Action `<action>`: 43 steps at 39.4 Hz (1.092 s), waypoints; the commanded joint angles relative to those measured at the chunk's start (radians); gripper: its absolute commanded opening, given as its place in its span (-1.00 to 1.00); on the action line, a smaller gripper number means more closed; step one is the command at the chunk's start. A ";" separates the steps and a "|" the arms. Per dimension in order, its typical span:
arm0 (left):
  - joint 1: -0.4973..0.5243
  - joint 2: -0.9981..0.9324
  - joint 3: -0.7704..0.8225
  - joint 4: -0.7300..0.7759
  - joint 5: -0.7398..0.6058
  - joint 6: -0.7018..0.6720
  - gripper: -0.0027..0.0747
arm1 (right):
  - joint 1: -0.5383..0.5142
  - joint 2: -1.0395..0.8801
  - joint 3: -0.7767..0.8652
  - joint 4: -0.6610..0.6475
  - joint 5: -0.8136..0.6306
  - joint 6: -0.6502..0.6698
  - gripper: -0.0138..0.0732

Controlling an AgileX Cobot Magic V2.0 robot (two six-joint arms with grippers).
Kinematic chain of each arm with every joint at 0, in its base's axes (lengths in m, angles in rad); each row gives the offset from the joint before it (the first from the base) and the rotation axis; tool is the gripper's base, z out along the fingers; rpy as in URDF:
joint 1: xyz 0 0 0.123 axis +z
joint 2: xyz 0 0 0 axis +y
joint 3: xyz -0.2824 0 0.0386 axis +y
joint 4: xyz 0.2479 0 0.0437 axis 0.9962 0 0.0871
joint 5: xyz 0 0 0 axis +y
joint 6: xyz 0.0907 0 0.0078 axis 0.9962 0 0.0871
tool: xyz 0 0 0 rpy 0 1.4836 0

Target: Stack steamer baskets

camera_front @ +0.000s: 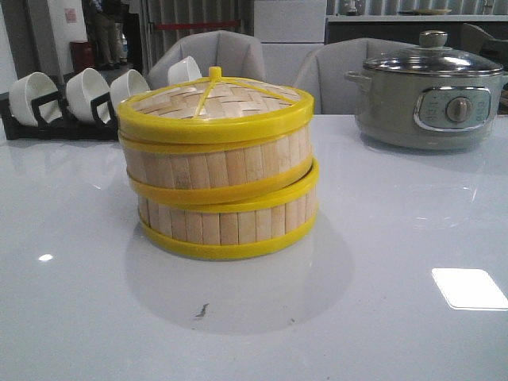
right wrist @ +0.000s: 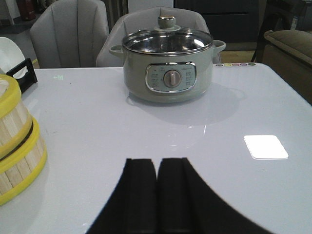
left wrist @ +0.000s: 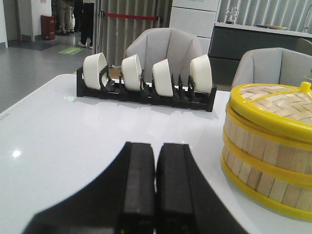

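Two steamer baskets stand stacked in the middle of the white table, the upper basket (camera_front: 218, 165) slightly askew on the lower basket (camera_front: 230, 222). A woven bamboo lid (camera_front: 214, 101) with a yellow rim covers the top. The stack also shows in the left wrist view as baskets (left wrist: 265, 153) and at the edge of the right wrist view as baskets (right wrist: 14, 146). My left gripper (left wrist: 156, 151) is shut and empty, low over the table, apart from the stack. My right gripper (right wrist: 157, 165) is shut and empty on the stack's other side. Neither arm appears in the front view.
A black rack of white bowls (camera_front: 67, 99) stands at the back left, also seen as rack (left wrist: 146, 80). A grey electric pot (camera_front: 429, 95) with a glass lid sits back right, also pot (right wrist: 168, 68). Grey chairs (camera_front: 210, 51) stand behind the table.
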 commanded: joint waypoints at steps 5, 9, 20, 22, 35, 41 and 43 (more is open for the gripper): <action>0.002 -0.014 0.002 0.015 -0.120 0.001 -0.71 | -0.005 0.009 -0.028 -0.005 -0.086 -0.004 -0.57; 0.002 -0.014 0.002 0.026 -0.136 0.001 -0.71 | -0.005 0.009 -0.028 -0.005 -0.086 -0.004 -0.57; 0.002 -0.014 0.002 0.026 -0.138 0.001 -0.71 | -0.005 0.009 -0.028 -0.005 -0.086 -0.004 -0.57; 0.002 -0.014 0.002 0.026 -0.132 0.001 -0.71 | -0.005 0.009 -0.028 -0.005 -0.086 -0.004 -0.57; 0.002 -0.014 0.002 0.026 -0.103 0.001 -0.71 | -0.005 0.009 -0.028 -0.005 -0.086 -0.004 -0.57; 0.002 -0.014 0.002 0.026 -0.103 0.001 -0.71 | -0.005 0.009 -0.028 -0.005 -0.086 -0.004 -0.57; 0.002 -0.014 0.002 0.026 -0.103 0.001 -0.71 | -0.005 0.009 -0.028 -0.005 -0.086 -0.004 -0.57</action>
